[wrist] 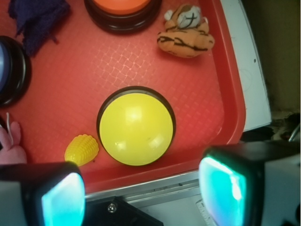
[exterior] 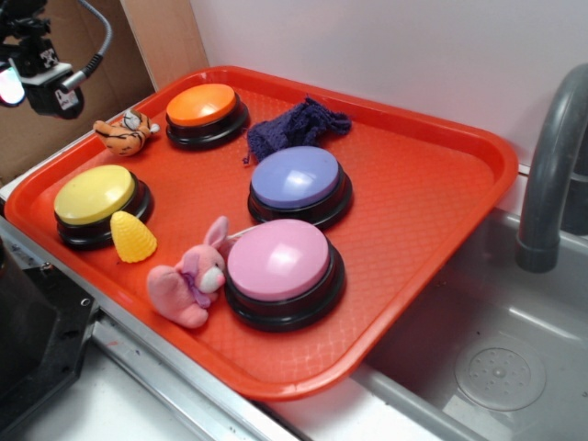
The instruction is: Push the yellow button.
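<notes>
Far left of the exterior view, the gripper (exterior: 13,90) hangs up high by a brown cardboard panel (exterior: 64,138), off past the tray's left corner. From the wrist camera its 2 fingers (wrist: 61,197) sit spread wide apart with nothing between them, glowing teal on the inner faces.

The red tray (exterior: 432,193) has a crosshatch texture and takes up most of the shot. It sits on a metal-edged desk (exterior: 175,377). On its left side is the yellow button (exterior: 95,194), close to the near-left rim, with a little yellow ridged cone toy (exterior: 133,237) just beside it, maybe touching the base. In the wrist view the yellow button (wrist: 136,127) is dead centre, apart from the fingers.

Behind that is a small tiger plush (exterior: 127,131), then the orange button (exterior: 201,105) near the back rim. A pink bunny plush (exterior: 190,278) leans against the pink button (exterior: 278,260) at the front. The purple button (exterior: 296,176) is mid-tray, with a dark blue knit cloth (exterior: 299,125) behind it.

To the right, there's a grey sink (exterior: 496,358) with a round drain, a grey faucet (exterior: 551,165), and a plain white wall (exterior: 386,46) behind.
</notes>
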